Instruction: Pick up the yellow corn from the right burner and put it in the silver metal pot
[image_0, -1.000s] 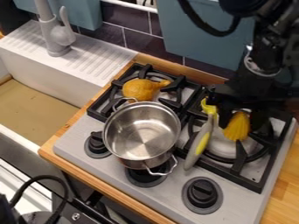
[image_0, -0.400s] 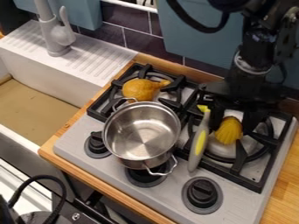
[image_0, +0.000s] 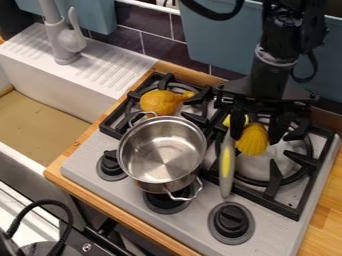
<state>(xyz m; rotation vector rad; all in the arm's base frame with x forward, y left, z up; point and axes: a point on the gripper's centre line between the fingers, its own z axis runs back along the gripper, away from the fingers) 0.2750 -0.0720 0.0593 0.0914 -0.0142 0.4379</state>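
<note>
Gripper (image_0: 259, 127) points down over the stove (image_0: 192, 222), by the yellow-bristled brush (image_0: 252, 140); I can't tell whether I'm open or pinching.

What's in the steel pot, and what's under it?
Inside the steel pot is only bare, shiny metal. A black knob shows partly below its near side; the pot hides whatever is directly underneath.

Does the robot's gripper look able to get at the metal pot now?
Probably not directly: the grey-and-yellow utensil is between the gripper and the metal pot, though nothing covers the pot's open top.
</note>
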